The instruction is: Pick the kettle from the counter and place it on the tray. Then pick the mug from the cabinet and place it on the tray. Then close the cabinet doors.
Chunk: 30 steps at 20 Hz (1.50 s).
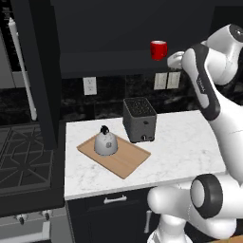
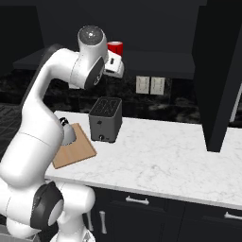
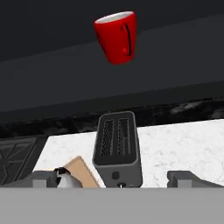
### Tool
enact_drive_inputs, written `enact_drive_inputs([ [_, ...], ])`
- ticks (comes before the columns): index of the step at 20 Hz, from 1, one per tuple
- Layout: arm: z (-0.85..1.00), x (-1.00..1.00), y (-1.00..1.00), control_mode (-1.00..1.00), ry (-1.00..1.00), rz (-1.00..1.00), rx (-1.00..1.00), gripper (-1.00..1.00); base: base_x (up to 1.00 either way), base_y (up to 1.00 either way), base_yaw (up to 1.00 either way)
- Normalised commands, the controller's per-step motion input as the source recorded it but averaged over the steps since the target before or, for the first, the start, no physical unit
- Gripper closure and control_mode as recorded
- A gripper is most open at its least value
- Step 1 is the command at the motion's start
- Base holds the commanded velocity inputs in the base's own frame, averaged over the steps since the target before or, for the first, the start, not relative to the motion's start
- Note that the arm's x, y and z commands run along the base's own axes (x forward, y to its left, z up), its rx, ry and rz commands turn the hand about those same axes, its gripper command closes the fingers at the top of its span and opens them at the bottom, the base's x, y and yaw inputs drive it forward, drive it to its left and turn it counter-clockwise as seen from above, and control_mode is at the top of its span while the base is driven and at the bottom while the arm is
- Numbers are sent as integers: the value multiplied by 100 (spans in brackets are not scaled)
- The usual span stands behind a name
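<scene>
Three views, entries placed relative to the toaster.

Left base view. Toaster: black box at the back of the worktop, white marble-look slab over dark drawers. Tray: wooden board, just left and in front of the toaster. Kettle: upright on the tray, first step judged done. Mug: red, on the cabinet shelf, above and right of the toaster, not yet taken. Left door: swung open, bar handle showing. Stove grates lie further left; wall sockets sit behind the toaster.

Right base view. Arm raised above the toaster, its hand close beside the mug; contact cannot be told. Right door: open, well right of the toaster. Kettle partly hidden behind the arm, on the tray.

Hand view. Tool: released, tips spread wide, grasping nothing. Mug above the toaster, handle turned towards the camera.

Hazards, judged:
- a handle-side approach may pinch badly or knock the mug back along the shelf;
- a weak hold could drop it on the toaster;
- the kettle occupies part of the tray, so a careless set-down may bump it;
- both open doors are within a wide swing.
</scene>
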Motion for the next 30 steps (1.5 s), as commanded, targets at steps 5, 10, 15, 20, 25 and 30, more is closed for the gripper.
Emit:
enact_drive_inputs([
  [5, 33, 33, -18, -100, -2, 2, 0, -100, 0, 0, 0],
  [10, 16, 44, -13, -100, -8, 3, 0, -100, 0, 0, 0],
  [15, 0, 37, -1, -100, -18, 18, 0, -100, 0, 0, 0],
  [20, 0, 41, 0, -100, -11, 24, 0, -100, 0, 0, 0],
  [25, 0, 35, -3, -100, -1, 9, -6, -100, 0, 0, 0],
  [30, 0, 36, -8, -100, 0, 0, -12, -100, 0, 0, 0],
])
